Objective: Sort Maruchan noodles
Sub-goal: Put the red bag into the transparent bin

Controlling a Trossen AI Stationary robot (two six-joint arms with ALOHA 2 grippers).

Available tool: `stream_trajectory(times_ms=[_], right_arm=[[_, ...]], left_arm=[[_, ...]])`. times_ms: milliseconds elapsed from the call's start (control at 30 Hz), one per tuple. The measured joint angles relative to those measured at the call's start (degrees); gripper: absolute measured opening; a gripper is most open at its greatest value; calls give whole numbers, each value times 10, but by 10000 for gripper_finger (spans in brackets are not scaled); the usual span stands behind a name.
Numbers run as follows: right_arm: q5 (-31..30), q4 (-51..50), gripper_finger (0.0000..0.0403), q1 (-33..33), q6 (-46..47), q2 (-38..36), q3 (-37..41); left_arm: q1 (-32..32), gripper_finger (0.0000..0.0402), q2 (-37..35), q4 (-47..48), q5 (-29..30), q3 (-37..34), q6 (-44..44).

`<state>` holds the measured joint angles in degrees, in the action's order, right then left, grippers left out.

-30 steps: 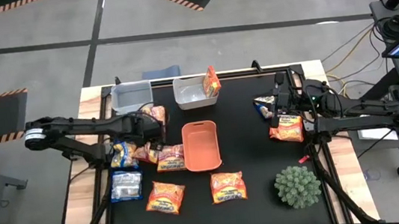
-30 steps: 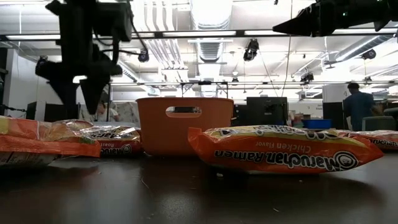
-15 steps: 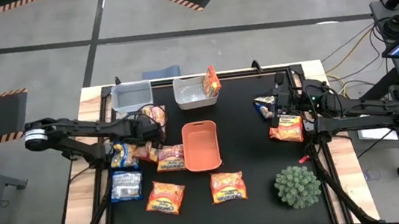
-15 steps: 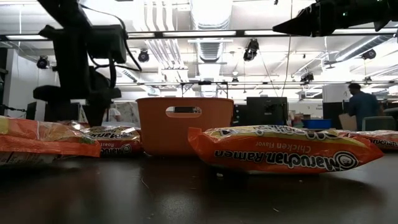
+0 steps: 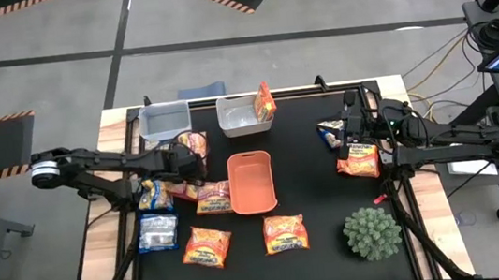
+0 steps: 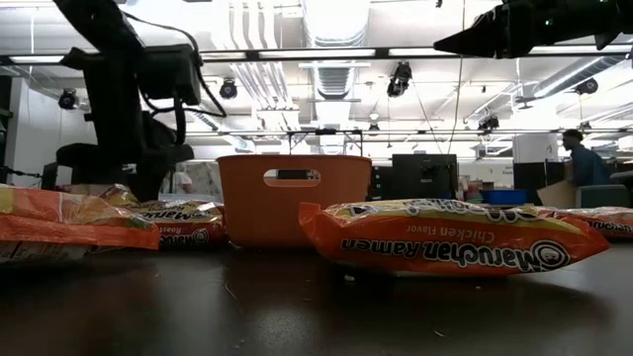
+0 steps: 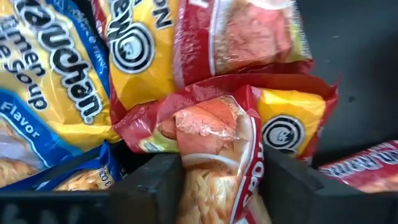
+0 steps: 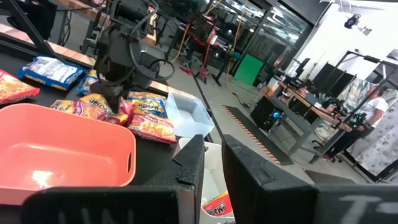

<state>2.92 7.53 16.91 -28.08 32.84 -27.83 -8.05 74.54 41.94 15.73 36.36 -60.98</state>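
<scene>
straddling a crumpled red-and-yellow noodle packet (image 7: 217,143) in the left-hand pile beside the orange tray (image 5: 251,181), my left gripper (image 7: 214,186) brackets it, seemingly gripping; my right gripper (image 8: 208,168) waits, fingers barely parted.

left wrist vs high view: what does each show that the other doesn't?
Only the left wrist view: the left gripper closed on a crumpled red packet at close range, with its print and that of the neighbouring yellow-and-blue packet.

Only the high view: the whole table, with the orange tray, two grey bins, the green plant ball, and the right gripper waiting by the right-side packets.

Both: the packet cluster left of the tray, where the left gripper works.
</scene>
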Motion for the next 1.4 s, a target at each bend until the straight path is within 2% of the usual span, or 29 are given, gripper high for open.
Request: stream_trajectory(times_ms=[333, 400, 667, 767, 900, 967, 1033, 1133, 1200, 1267, 1400], right_arm=[[0, 0, 47, 0, 0, 0, 0], [0, 0, 47, 0, 0, 0, 0], [0, -3, 47, 0, 0, 0, 0], [0, -3, 47, 0, 0, 0, 1], [0, -3, 47, 0, 0, 0, 1], [0, -3, 47, 0, -1, 0, 1], [0, -3, 47, 0, 0, 0, 1], [0, -3, 47, 0, 0, 0, 1], [-1, -4, 47, 0, 0, 0, 1], [-2, -4, 47, 0, 0, 0, 1], [-21, -6, 47, 0, 0, 0, 1]], left_arm=[[0, 21, 0, 73, 8, 69, 47], [0, 6, 0, 77, 8, 77, 52], [1, 1, 0, 133, 26, 138, 89], [5, 0, 0, 136, 46, 177, 166], [21, 0, 5, 131, 82, 234, 320], [28, 0, 11, 132, 120, 258, 388], [25, 0, 18, 132, 187, 281, 406], [-2, 0, 28, 136, 317, 312, 397], [-32, 0, 35, 146, 367, 331, 384], [-70, 0, 43, 156, 379, 347, 373], [-155, 0, 67, 162, 360, 354, 370]])
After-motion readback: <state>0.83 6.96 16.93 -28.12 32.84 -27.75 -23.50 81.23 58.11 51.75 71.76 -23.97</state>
